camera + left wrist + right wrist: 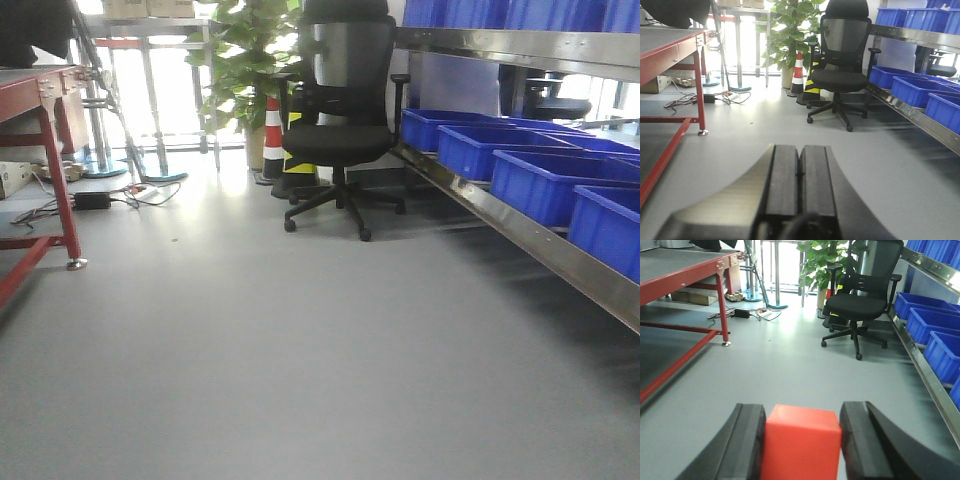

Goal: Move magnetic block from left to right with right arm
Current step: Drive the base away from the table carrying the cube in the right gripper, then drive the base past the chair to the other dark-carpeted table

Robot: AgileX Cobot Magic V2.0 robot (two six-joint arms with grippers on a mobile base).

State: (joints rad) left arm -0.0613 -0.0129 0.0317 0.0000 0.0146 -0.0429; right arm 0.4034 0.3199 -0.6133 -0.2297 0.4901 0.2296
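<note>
Presently the right pincer point(802, 415) grips the magnetic block point(801, 447), its two black fingers point(747, 440) pressed against the red cube's left and right faces; what lies beneath the block is out of view. The left pincer point(800, 155) holds nothing, its fingers drawn together with only a thin seam between them. Beyond both lies grey floor point(780, 365), with a red-framed tabletop point(685, 270) at left, a black office chair point(860, 305) ahead and blue bins point(935, 320) on a shelf at right.

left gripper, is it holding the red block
No, the left gripper has its jaws pressed flat together with nothing between them.
</note>
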